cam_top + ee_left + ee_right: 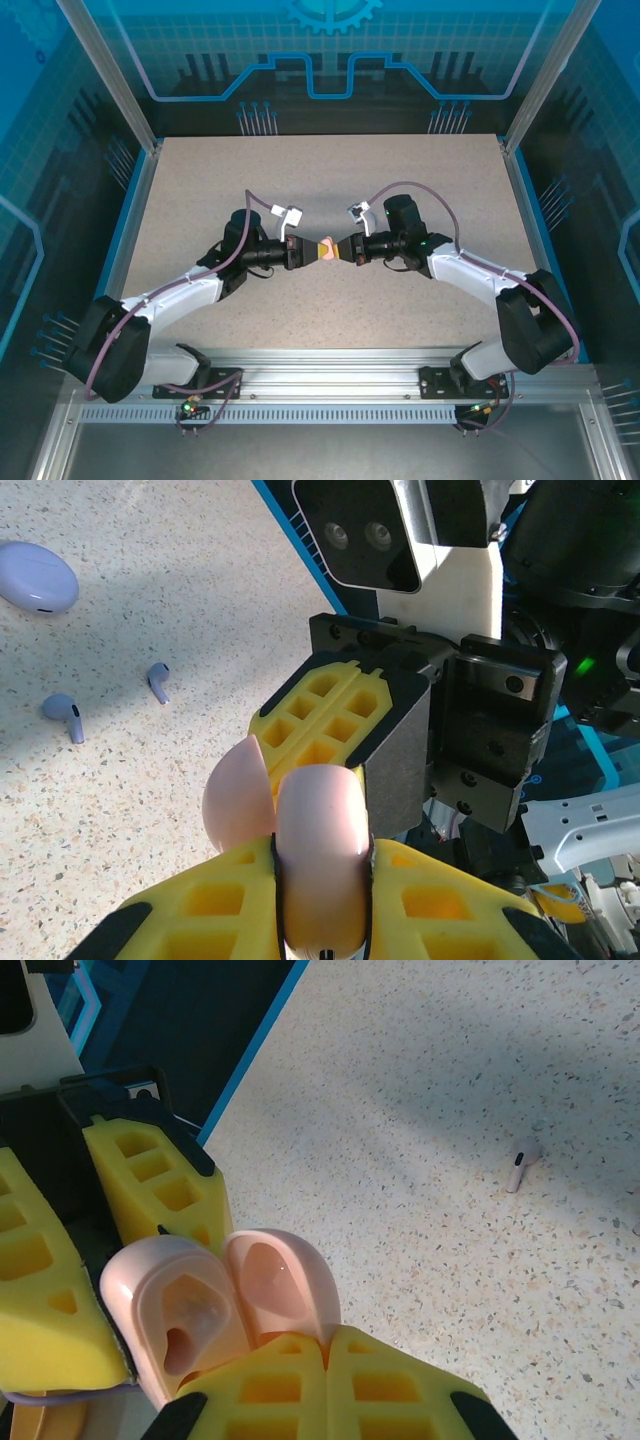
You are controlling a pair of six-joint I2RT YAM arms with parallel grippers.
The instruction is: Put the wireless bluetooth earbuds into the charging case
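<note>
Two purplish earbuds (pixel 62 716) (pixel 157 681) lie loose; left end effector (pixel 308 251) grasps the open pink case (pixel 320 830), right end effector (pixel 345 250) clenched.

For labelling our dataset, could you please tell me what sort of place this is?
Probably a robotics lab cell: speckled table enclosed by aluminium posts and blue panels, left arm and right arm bolted to a rail.
</note>
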